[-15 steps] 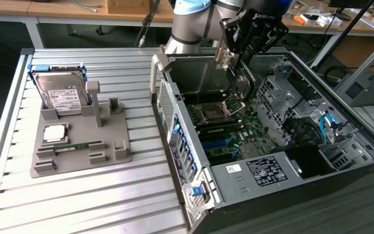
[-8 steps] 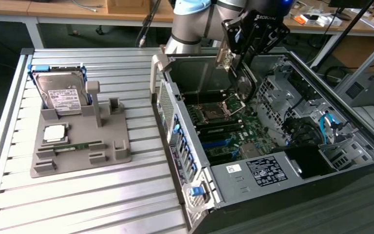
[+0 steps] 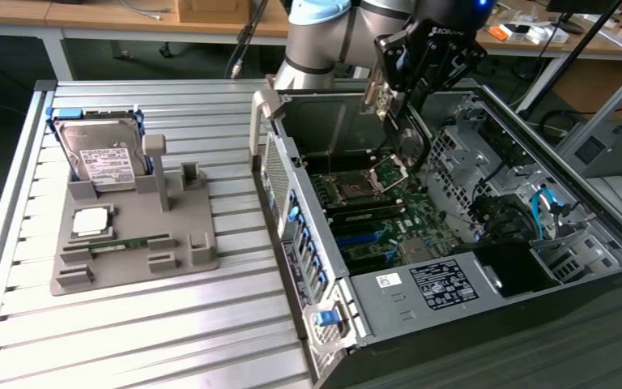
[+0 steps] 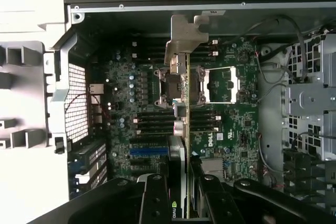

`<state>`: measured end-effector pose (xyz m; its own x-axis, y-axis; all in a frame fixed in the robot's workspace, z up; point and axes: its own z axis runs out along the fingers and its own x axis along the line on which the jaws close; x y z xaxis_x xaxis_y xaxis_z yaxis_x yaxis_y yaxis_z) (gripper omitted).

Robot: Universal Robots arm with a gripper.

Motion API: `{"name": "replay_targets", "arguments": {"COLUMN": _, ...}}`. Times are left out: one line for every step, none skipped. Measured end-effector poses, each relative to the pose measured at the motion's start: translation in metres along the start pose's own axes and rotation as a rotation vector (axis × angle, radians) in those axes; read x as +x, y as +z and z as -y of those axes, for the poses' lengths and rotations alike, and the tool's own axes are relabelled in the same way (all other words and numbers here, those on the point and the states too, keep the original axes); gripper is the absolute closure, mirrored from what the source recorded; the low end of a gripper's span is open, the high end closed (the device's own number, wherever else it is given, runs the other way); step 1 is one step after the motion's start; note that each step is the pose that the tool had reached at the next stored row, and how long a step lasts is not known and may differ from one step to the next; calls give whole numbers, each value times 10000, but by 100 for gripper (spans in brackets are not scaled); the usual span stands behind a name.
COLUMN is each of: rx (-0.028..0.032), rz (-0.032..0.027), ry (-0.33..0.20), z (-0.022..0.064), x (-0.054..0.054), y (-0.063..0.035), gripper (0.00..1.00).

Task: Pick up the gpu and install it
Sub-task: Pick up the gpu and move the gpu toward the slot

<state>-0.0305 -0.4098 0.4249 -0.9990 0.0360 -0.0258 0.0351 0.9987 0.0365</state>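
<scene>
Gripper: the black two-finger gripper [image 4: 181, 203] on the arm is partly closed, its fingers [image 4: 153, 198] clamped on either side of a thin card.

Held object: the gpu [image 4: 185, 40], a thin flat dark circuit card with a pale silver-tan metal end bracket. It is seen edge-on from the wrist, with the bracket at the end farthest from the fingers.

Where the gpu is: in the air over the open black and grey metal computer case [image 3: 473, 267], which lies on its side. It hangs above the green motherboard [image 4: 236, 124], roughly over the square silver processor socket [image 4: 220, 85], and touches nothing but the fingers.

Step in hand: the card is already picked up, and the work looks to be at the carry and line-up stage. It is not yet seated.

Target area: a long blue slot [image 4: 149, 150] sits on the motherboard near the perforated rear wall of the case.

What seating calls for: the card's edge appears to run across the blue slot, not along it. A turn, a shift towards the slot and a straight, level press would be needed, with the bracket meeting the rear wall.

Elsewhere: on the ridged aluminium table [image 3: 127, 324] at the exterior view's left, a grey holder [image 3: 198, 259] props up a silver hard drive [image 3: 100, 154] with a white label.
</scene>
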Motion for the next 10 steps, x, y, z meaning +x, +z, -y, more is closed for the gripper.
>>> {"name": "replay_targets", "arguments": {"rx": 1, "rz": 0, "ry": 0, "z": 1, "x": -16, "y": 2, "gripper": 73}}
{"name": "replay_targets", "arguments": {"rx": 0, "rz": 0, "ry": -1, "z": 1, "x": -33, "y": 3, "gripper": 73}}
{"name": "replay_targets", "arguments": {"rx": 1, "rz": -1, "ry": 0, "z": 2, "x": -48, "y": 5, "gripper": 73}}
{"name": "replay_targets", "arguments": {"rx": 1, "rz": 0, "ry": -1, "z": 2, "x": -62, "y": 7, "gripper": 73}}
{"name": "replay_targets", "arguments": {"rx": 0, "rz": 0, "ry": -1, "z": 2, "x": -75, "y": 9, "gripper": 73}}
{"name": "replay_targets", "arguments": {"rx": 1, "rz": 0, "ry": -1, "z": 2, "x": -89, "y": 11, "gripper": 73}}
{"name": "replay_targets", "arguments": {"rx": 0, "rz": 0, "ry": 0, "z": 2, "x": -108, "y": 14, "gripper": 73}}
{"name": "replay_targets", "arguments": {"rx": 1, "rz": 0, "ry": -1, "z": 2, "x": -123, "y": 16, "gripper": 73}}
{"name": "replay_targets", "arguments": {"rx": 2, "rz": 0, "ry": 0, "z": 2, "x": -139, "y": 18, "gripper": 73}}
{"name": "replay_targets", "arguments": {"rx": 3, "rz": 0, "ry": -1, "z": 2, "x": -156, "y": 20, "gripper": 73}}
